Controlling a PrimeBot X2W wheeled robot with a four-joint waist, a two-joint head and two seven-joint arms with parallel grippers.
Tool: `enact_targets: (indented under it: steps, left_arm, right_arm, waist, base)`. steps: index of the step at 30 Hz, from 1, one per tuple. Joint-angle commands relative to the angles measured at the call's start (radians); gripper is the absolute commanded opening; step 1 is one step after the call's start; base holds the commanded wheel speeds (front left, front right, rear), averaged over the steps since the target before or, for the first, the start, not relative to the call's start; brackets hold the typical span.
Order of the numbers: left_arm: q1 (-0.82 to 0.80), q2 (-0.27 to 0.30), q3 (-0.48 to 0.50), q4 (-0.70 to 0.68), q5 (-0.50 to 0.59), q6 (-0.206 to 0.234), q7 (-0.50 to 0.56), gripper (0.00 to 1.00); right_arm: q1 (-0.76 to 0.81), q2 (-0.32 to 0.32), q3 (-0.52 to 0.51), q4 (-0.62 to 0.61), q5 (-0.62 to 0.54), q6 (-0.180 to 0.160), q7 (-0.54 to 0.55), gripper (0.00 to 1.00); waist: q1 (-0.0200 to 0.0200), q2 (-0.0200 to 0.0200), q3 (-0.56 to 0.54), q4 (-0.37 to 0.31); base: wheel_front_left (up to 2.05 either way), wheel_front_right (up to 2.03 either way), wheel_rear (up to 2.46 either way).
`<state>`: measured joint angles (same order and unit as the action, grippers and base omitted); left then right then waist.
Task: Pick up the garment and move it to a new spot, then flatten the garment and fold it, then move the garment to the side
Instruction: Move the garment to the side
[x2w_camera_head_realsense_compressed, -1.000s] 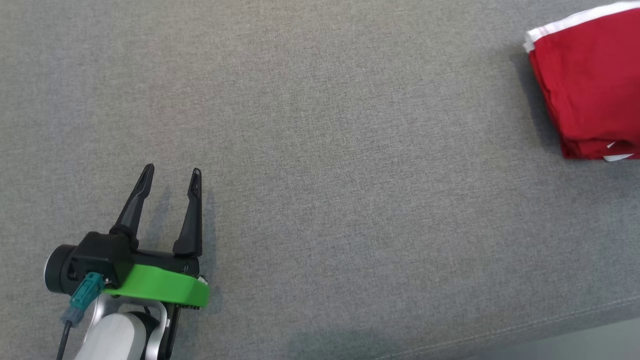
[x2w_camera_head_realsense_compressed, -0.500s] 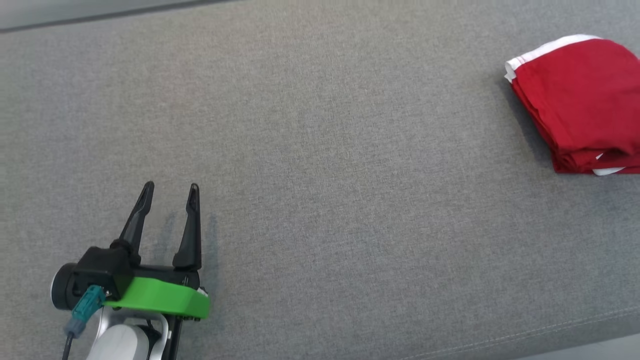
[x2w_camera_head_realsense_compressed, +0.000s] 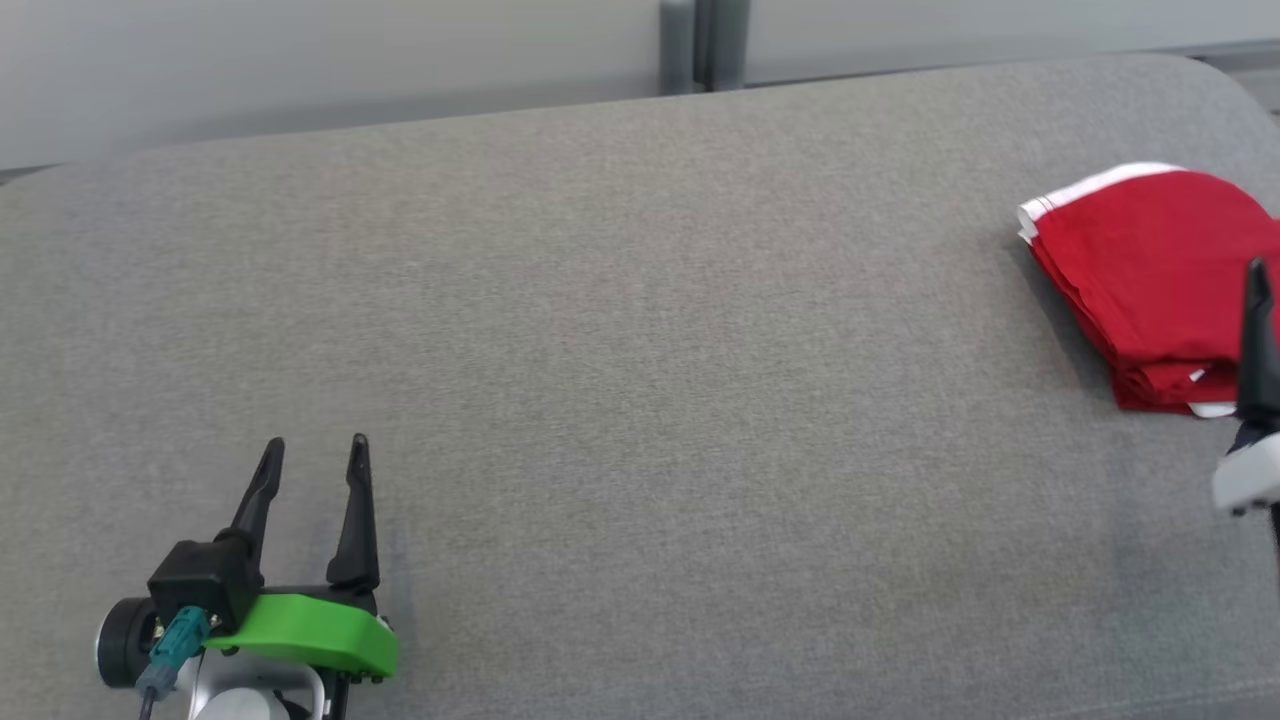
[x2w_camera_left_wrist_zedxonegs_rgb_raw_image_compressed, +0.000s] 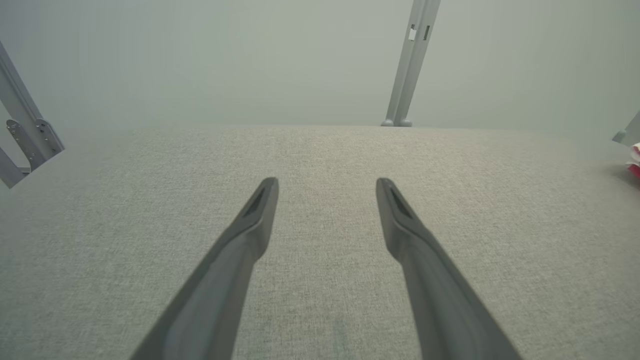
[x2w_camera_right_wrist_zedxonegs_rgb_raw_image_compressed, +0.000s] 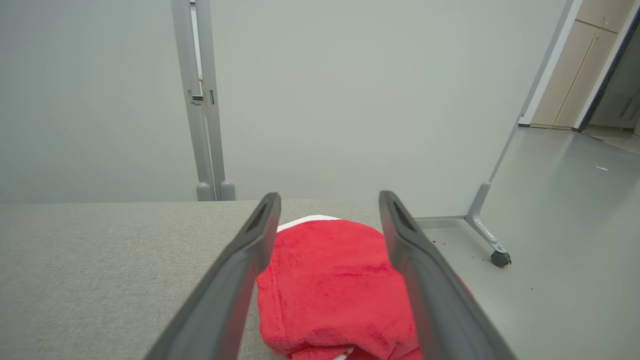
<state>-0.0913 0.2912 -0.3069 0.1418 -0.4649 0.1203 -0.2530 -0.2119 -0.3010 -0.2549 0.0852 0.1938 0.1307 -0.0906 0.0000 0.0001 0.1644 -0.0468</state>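
The garment is red with white trim and lies folded in a thick stack near the right end of the grey fabric surface. One dark finger of my right gripper rises at the head view's right edge, in front of the garment's near right part. In the right wrist view my right gripper is open, its fingers spread just above the garment with nothing between them. My left gripper is open and empty at the lower left, low over the bare surface. A sliver of the garment shows at the left wrist view's right edge.
A pale partition wall with a grey post stands behind the surface's far edge. The surface ends just right of the garment, with floor beyond and a partition foot on a caster. A metal bracket sits at the far left.
The head camera has tilted up, so the far edge and wall now show. A finger of my right gripper has come into view beside the garment. My left gripper stays open.
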Motion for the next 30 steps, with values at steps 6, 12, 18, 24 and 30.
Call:
enact_targets:
  steps: [6, 12, 18, 24, 30]
  left_arm:
    - [0.028, -0.008, 0.022, 0.05, 0.013, -0.027, -0.013, 1.0]
    - [0.022, -0.032, 0.037, 0.088, 0.036, -0.07, -0.012, 1.0]
    - [0.058, -0.053, 0.089, 0.111, 0.062, -0.101, -0.013, 1.0]
    - [0.085, -0.074, 0.129, 0.13, 0.089, -0.138, -0.013, 1.0]
    - [0.097, -0.096, 0.161, 0.144, 0.114, -0.165, -0.013, 1.0]
  right_arm:
    - [0.131, 0.078, 0.034, -0.027, -0.058, -0.001, -0.109, 1.0]
    - [0.209, 0.175, 0.001, 0.034, -0.135, -0.001, -0.165, 1.0]
    - [0.225, 0.231, -0.038, 0.044, -0.257, -0.001, -0.175, 1.0]
    - [0.248, 0.247, -0.099, 0.024, -0.322, -0.001, -0.175, 1.0]
    - [0.272, 0.249, -0.118, 0.034, -0.34, -0.001, -0.175, 1.0]
  waist:
    - [0.0, -0.0001, -0.064, 0.098]
    - [0.0, -0.0001, -0.082, 0.145]
    - [0.0, -0.0001, -0.107, 0.14]
    - [0.0, -0.0001, -0.126, 0.129]
    - [0.0, -0.0001, -0.144, 0.12]
  base:
    - [0.0, 0.0, 0.0]
    - [0.0, 0.0, 0.0]
    - [0.0, 0.0, 0.0]
    - [0.0, 0.0, 0.0]
    - [0.0, 0.0, 0.0]
